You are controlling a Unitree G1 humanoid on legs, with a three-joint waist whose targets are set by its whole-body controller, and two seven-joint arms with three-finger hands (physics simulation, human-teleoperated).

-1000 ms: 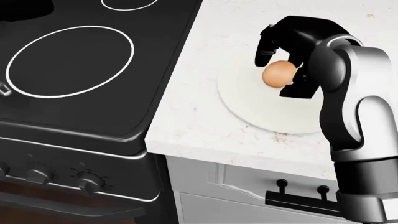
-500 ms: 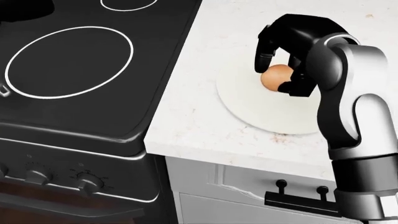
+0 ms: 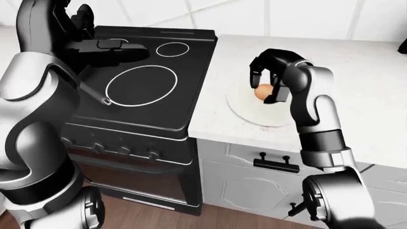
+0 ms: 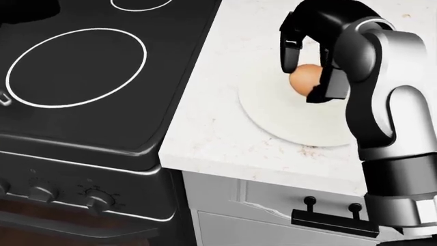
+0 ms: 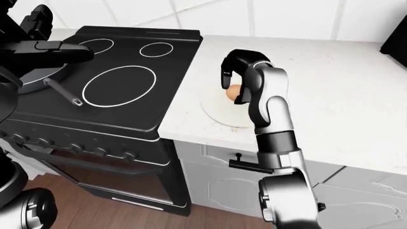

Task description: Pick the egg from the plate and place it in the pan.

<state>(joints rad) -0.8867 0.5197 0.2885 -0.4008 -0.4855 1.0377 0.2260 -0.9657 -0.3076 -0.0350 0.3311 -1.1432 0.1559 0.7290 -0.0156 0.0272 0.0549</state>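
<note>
Right hand (image 4: 309,61): fingers curled round the egg, gripping it from above
Egg (image 4: 305,79): brown, inside that hand, over the plate; contact with it cannot be told
Plate (image 4: 280,120): white, on the pale surface (image 4: 205,133) beside the stove (image 4: 82,66)
Left hand (image 3: 79,21): raised over the stove; finger spread cannot be told
Pan (image 5: 38,76): at the stove's left edge in the right-eye view

Even, bright, diffuse light fills all three views, with no single lamp evident. The white tabletop (image 4: 225,128) is nearly washed out, so the pale plate (image 4: 287,123) barely stands apart from it. The black stove (image 3: 152,95) carries soft grey sheen along its rim. Shadows are faint. Everything is sharp, without blur or edge distortion.
</note>
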